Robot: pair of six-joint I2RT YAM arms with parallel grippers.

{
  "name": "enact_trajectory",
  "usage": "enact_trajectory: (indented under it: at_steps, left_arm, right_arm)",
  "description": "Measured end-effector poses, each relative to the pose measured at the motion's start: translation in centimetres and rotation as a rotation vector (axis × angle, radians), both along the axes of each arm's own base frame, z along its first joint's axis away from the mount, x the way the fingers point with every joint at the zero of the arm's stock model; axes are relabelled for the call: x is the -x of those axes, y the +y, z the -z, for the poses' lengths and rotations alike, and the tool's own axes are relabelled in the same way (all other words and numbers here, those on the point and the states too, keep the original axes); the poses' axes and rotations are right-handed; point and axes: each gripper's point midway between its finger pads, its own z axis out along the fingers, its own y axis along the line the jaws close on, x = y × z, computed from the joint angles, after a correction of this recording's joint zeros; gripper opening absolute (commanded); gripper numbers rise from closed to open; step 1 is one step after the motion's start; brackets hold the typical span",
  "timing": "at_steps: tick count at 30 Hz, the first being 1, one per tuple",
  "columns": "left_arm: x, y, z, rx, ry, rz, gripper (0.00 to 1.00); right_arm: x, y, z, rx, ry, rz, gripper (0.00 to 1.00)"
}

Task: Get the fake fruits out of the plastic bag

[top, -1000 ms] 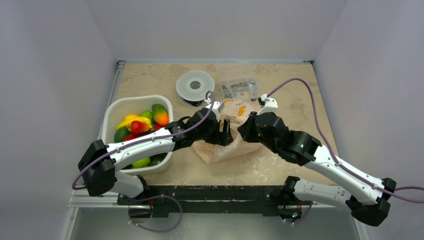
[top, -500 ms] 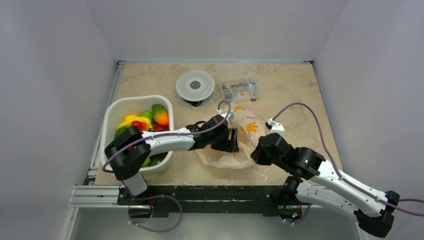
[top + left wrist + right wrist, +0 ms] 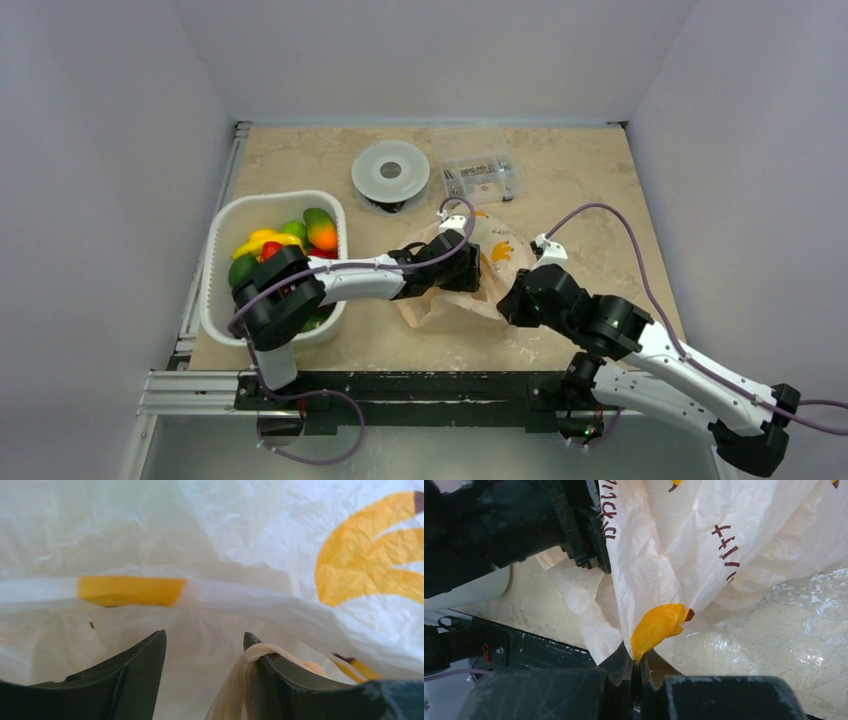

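The plastic bag (image 3: 497, 252) lies slumped near the middle of the table (image 3: 580, 180). Its long axis runs on a slant from near-left to far-right, and its crumpled, looser end is toward the left arm. The left gripper (image 3: 468, 272) reaches into its folds from the left. In the left wrist view its fingers (image 3: 140, 670) are spread, with pale film all around them and a twisted strip of bag draped over one finger. The right gripper (image 3: 512, 300) sits at the bag's near-right edge. In the right wrist view its jaws are pressed together on a fold of film just beside a yellow-orange printed mark. Whether any fruit is inside the bag cannot be told.

The fake fruits (image 3: 275, 248) in view, a green-to-orange mango (image 3: 320, 229) among them, are heaped in a white tub (image 3: 222, 225) at the table's left side, well apart from the bag.

The tabletop is beige and stone-patterned. A round spool (image 3: 390, 172) and a clear box (image 3: 482, 177) stand at the far side. Plain pale walls (image 3: 420, 60) enclose it.
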Motion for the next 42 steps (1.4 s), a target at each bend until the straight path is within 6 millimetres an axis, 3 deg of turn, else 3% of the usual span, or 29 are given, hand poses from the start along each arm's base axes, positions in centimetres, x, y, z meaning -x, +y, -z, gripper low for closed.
enact_trajectory:
  at_steps: [7,10,13,15,19,23,27,30,34,38,42]
  left_arm:
    - [-3.3,-0.1,-0.6,-0.007,-0.088,-0.075,0.6]
    - [-3.9,0.1,-0.9,-0.012,-0.12,-0.082,0.72]
    - [-3.6,1.1,-0.7,-0.028,-0.14,-0.065,0.82]
    - [-2.7,2.8,-0.4,-0.044,-0.141,-0.049,0.84]
    - [-1.2,5.0,-1.4,-0.042,-0.132,-0.01,0.88]
    - [0.4,4.7,-4.0,0.03,-0.129,0.07,0.92]
    - [2.0,4.1,-5.3,0.08,-0.101,0.144,0.95]
    - [3.1,4.8,-6.3,0.091,-0.087,0.166,0.96]
    - [4.5,6.0,-8.7,0.124,-0.098,0.189,0.96]
    - [5.9,7.8,-11.4,0.14,-0.129,0.208,0.98]
    - [7.2,10.9,-13.2,0.124,-0.163,0.18,0.99]
  right_arm:
    - [-0.3,0.0,-0.7,-0.024,-0.031,0.001,0.0]
    - [-0.4,-0.3,-0.6,-0.01,-0.036,0.015,0.03]
    - [-0.3,-1.3,0.2,0.037,-0.003,0.059,0.45]
    - [0.0,-2.3,1.0,0.093,0.039,0.104,0.62]
    - [0.3,-3.4,1.2,0.185,0.088,0.127,0.78]
    - [-0.2,-2.4,-1.5,0.168,0.035,0.056,0.88]
    - [-0.8,-0.5,-6.3,0.065,-0.091,-0.057,0.88]
    - [-1.1,1.4,-10.2,-0.035,-0.182,-0.142,0.72]
    - [-1.5,4.5,-13.5,-0.162,-0.264,-0.231,0.63]
    - [-3.0,7.2,-13.7,-0.191,-0.273,-0.237,0.49]
    - [-4.6,9.0,-11.5,-0.158,-0.243,-0.22,0.44]
